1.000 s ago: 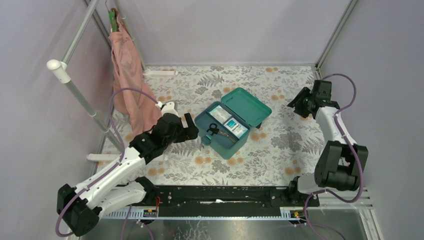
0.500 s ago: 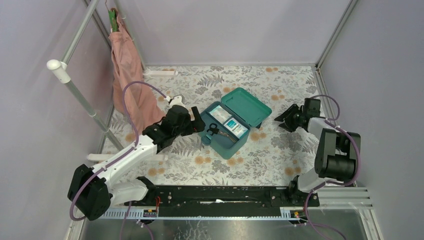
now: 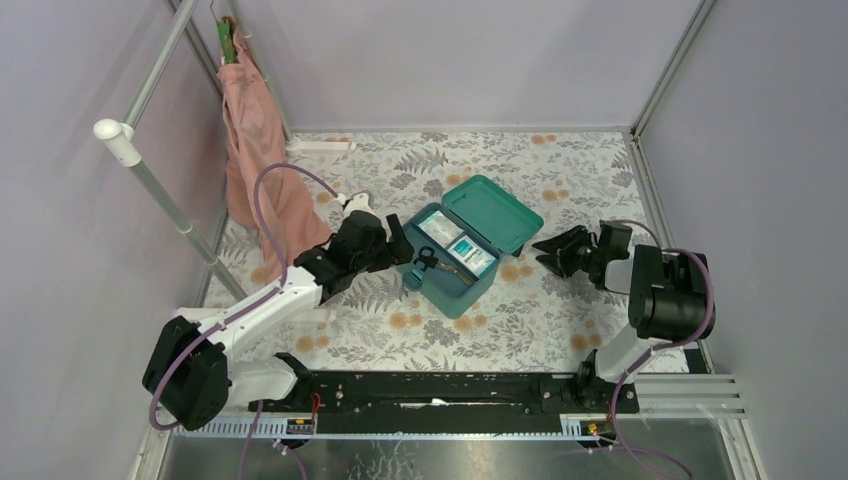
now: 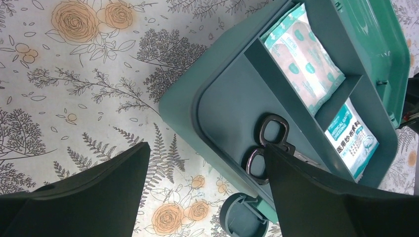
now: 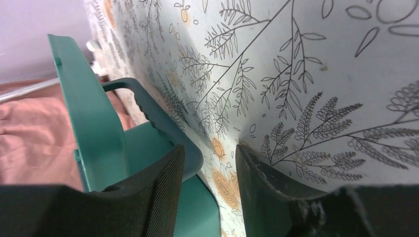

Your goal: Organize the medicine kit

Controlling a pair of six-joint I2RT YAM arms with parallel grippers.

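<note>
Seen from above, a floral table (image 3: 590, 180) with a pink cloth (image 3: 255, 150) hanging at its far left corner. Mid-table sits the open teal kit (image 3: 452, 298), its lid (image 3: 495, 212) tipped back toward the far right. The left claw (image 4: 206, 148) hovers over the kit's left corner, fingers spread wide, holding nothing. The right claw (image 3: 548, 256) lies low just right of the lid, near its handle (image 5: 148, 106), fingers partly apart with only table between them. Inside the kit, black-handled scissors (image 3: 428, 260) lie in the long compartment, with a packet (image 4: 304, 59) and a smaller packet (image 4: 352, 136) in the two others
</note>
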